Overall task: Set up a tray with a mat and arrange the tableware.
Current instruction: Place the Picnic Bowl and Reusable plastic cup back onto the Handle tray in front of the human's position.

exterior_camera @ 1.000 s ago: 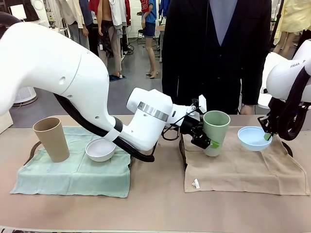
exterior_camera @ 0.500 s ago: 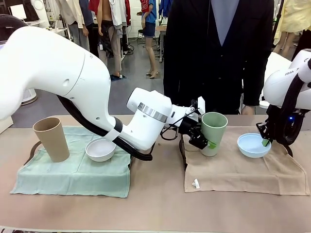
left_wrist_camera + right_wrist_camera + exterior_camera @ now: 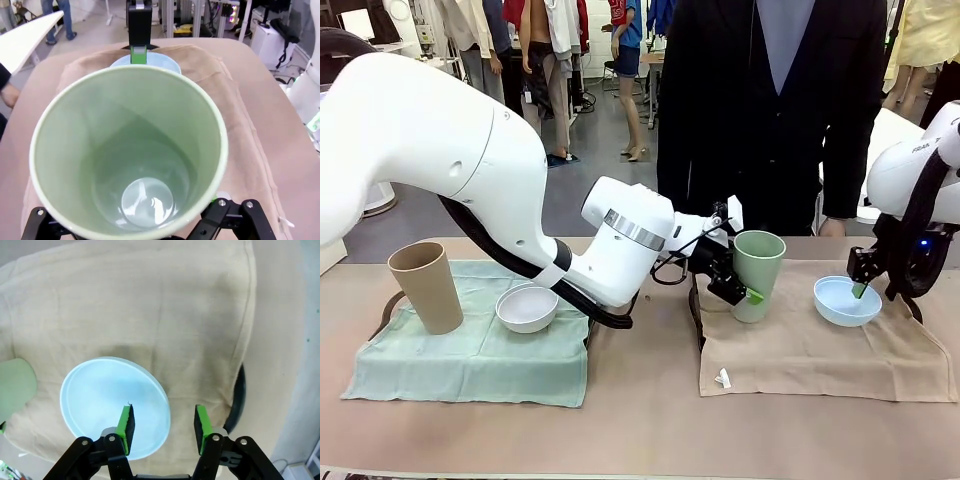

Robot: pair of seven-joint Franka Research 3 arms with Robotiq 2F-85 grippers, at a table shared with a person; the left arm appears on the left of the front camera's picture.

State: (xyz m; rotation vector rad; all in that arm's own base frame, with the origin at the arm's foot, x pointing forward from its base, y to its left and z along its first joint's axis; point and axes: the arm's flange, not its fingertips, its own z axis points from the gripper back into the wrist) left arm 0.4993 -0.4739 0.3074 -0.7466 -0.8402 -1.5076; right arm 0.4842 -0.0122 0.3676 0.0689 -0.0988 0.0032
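Two cups (image 3: 758,272), two bowls (image 3: 847,300)

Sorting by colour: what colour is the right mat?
Tan mat; front view shows it best.

The tall pale green plastic cup (image 3: 758,272) stands between the left claw's (image 3: 744,290) spread fingers, blocking passage there. The round light blue bowl's (image 3: 113,403) rim sits between the right claw's (image 3: 162,427) open fingers; bare tan cloth mat (image 3: 165,305) lies beyond.

Grey floor (image 3: 595,150), white table (image 3: 25,35), clothing racks behind
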